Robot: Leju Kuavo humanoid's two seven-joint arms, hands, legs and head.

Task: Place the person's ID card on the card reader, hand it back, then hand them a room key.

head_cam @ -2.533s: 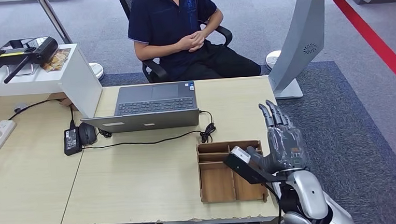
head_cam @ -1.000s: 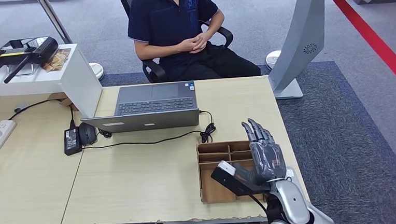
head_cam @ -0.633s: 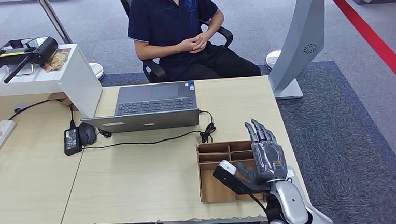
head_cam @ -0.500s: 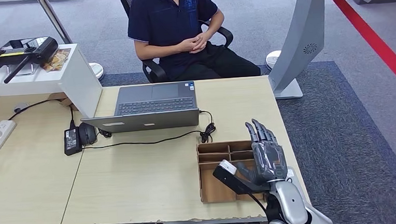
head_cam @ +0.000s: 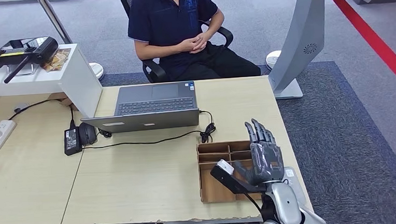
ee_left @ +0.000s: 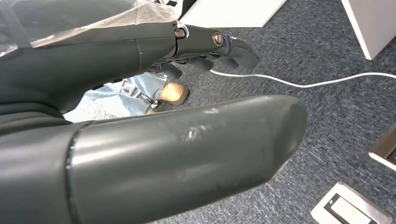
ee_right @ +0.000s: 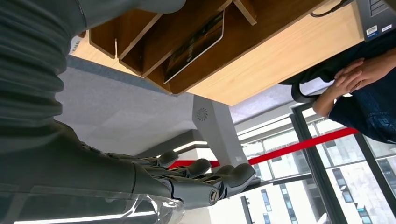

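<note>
One hand working: right hand [head_cam: 263, 157] hovers above wooden tray [head_cam: 216, 186], fingers straight and apart, nothing held, likely lined up for card [ee_right: 195, 44] inside. Left hand [ee_left: 154, 107] hangs empty, fingers loosely apart.

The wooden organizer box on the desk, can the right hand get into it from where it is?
Probably yes: the right hand hovers open at the wooden organizer box, whose top is uncovered.

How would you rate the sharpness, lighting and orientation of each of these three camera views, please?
Head view: evenly lit, sharp across the desk, soft shadows only. Left wrist view: the left hand sits so close that it looks soft, while the carpet behind is crisp. Right wrist view: upside down, bright windows behind the right hand, and the wooden tray stays clear.
</note>
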